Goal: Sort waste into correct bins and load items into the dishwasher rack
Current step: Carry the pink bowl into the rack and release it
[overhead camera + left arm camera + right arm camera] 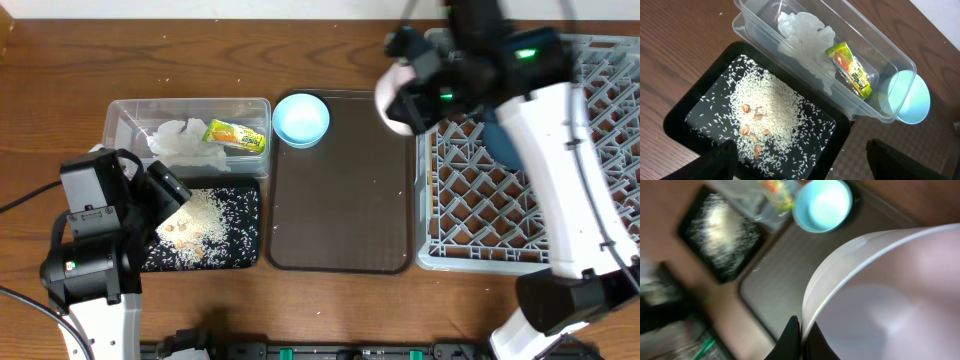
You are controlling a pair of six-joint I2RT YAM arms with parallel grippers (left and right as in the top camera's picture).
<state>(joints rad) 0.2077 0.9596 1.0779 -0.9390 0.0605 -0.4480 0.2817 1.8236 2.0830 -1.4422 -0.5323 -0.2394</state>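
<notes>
A wooden tabletop (60, 60) is seen from above. Toward its left edge sits a clear plastic tub (125, 120). Inside it, side by side, lie a crumpled white napkin (180, 140) and a green-yellow snack wrapper (236, 135). Touching the tub on its near side is a shallow black tray (675, 120). It holds a heap of white rice (205, 225) with a few brown food bits (752, 127) on top. The left gripper (810, 162) hovers over the left end of this tray. Its two fingers are spread wide apart with nothing between them.

In the middle of the table lies a flat dark brown serving tray (340, 200). A small light blue bowl (300, 119) stands upright in its far left corner, just beside the right end of the tub.

Along the right edge of the table sits a large grey dishwasher rack (470, 230) with an open lattice floor. A dark blue bowl-plate (497, 140) lies in the rack toward the far edge, mostly hidden behind the right arm (560, 170).

The right gripper (801, 330) is pinched tight on the rim of a pale pink bowl (880, 295) and holds it in the air. The bowl hangs over the far right corner of the serving tray, just beside the left wall of the rack. The right wrist view is blurred, and the pink bowl fills most of it.
</notes>
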